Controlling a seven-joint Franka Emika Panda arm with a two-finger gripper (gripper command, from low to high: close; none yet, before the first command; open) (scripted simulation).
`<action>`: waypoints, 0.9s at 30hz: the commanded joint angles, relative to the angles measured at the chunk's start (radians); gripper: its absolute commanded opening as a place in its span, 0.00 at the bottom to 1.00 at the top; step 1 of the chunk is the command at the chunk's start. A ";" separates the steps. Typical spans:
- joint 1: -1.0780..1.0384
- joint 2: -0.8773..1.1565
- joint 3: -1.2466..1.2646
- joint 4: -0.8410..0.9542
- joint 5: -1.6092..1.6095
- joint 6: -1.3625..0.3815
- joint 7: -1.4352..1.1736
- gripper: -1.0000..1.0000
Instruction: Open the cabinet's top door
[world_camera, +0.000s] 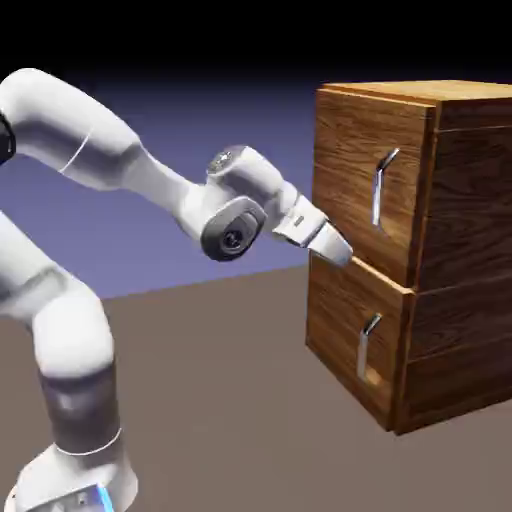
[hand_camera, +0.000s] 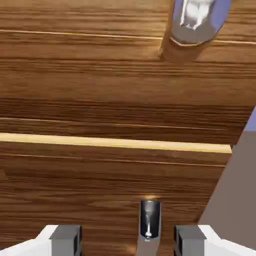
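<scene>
- Your gripper (world_camera: 343, 254): jaws spread apart, holding nothing, hovering w/ tips near the seam btwn the two panels.
- Top door (world_camera: 362, 185) looks shut, flush w/ cabinet (world_camera: 455, 250) front; bar handle (world_camera: 381, 186) above tips, untouched.

The worktop (world_camera: 220, 400) is a plain, flat brown surface. The cabinet (world_camera: 420, 250) of reddish-brown wood grain stands directly on it toward its right side, two front panels stacked one above the other. The white robot arm's base (world_camera: 70, 480) rests on the worktop at the near left corner, well apart from the cabinet. In the hand view a bare strip of worktop (hand_camera: 235, 200) shows beside the cabinet's edge.
</scene>
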 joint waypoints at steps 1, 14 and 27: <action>-0.033 0.035 0.034 0.003 -0.044 -0.010 -0.030 0.50; -0.462 0.494 0.479 0.044 -0.609 -0.143 -0.418 0.50; -0.891 0.952 0.923 0.085 -1.174 -0.276 -0.806 0.50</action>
